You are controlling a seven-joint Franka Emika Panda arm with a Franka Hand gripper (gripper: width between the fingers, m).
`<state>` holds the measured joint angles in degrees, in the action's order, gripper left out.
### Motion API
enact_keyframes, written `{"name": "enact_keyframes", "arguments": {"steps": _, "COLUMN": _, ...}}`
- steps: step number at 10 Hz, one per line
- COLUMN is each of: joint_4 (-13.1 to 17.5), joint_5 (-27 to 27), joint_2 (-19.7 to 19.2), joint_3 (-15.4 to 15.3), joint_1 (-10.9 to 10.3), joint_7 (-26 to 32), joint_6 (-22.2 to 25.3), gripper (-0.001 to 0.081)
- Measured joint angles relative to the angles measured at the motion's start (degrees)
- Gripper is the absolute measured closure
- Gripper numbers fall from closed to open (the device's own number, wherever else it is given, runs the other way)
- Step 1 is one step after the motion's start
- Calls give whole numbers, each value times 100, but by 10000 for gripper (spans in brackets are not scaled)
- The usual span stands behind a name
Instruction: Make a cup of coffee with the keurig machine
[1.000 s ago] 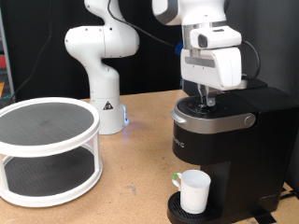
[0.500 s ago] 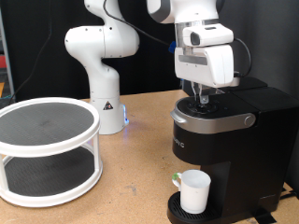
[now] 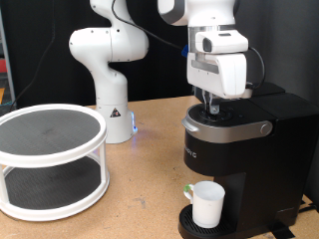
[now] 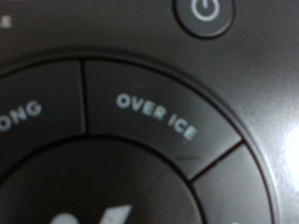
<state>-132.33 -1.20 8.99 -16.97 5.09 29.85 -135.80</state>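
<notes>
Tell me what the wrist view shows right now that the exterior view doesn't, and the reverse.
Only the wrist view shows the panel close up: the OVER ICE button and the power button.

Only the exterior view shows the gripper just above the keurig machine, the cup on the drip base, and the two-tier white turntable at the exterior view's left.

Both show the machine's top.

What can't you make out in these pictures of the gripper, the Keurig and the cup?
- Gripper: fingertips tiny in the exterior view, absent from the wrist view; contact and opening unclear.
- Keurig: its right side is cut off by the exterior view's edge; button panel blurred, one label cropped.
- Cup: contents hidden by its rim.
</notes>
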Motion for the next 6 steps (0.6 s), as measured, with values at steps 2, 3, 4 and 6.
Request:
{"name": "enact_keyframes", "arguments": {"steps": 2, "joint_4": 141, "joint_5": 4, "joint_2": -86, "joint_3": 3, "joint_1": 5, "joint_7": -9, "joint_6": 244, "gripper": 799}}
{"name": "enact_keyframes", "arguments": {"steps": 3, "joint_4": 273, "joint_5": -6, "joint_2": -166, "joint_3": 12, "joint_1": 7, "joint_7": -9, "joint_6": 454, "gripper": 799}}
{"name": "enact_keyframes", "arguments": {"steps": 4, "joint_4": 423, "joint_5": -42, "joint_2": -258, "joint_3": 27, "joint_1": 8, "joint_7": -2, "joint_6": 711, "gripper": 799}}
{"name": "enact_keyframes", "arguments": {"steps": 6, "joint_4": 781, "joint_5": -107, "joint_2": -486, "joint_3": 65, "joint_1": 14, "joint_7": 88, "joint_6": 1304, "gripper": 799}}
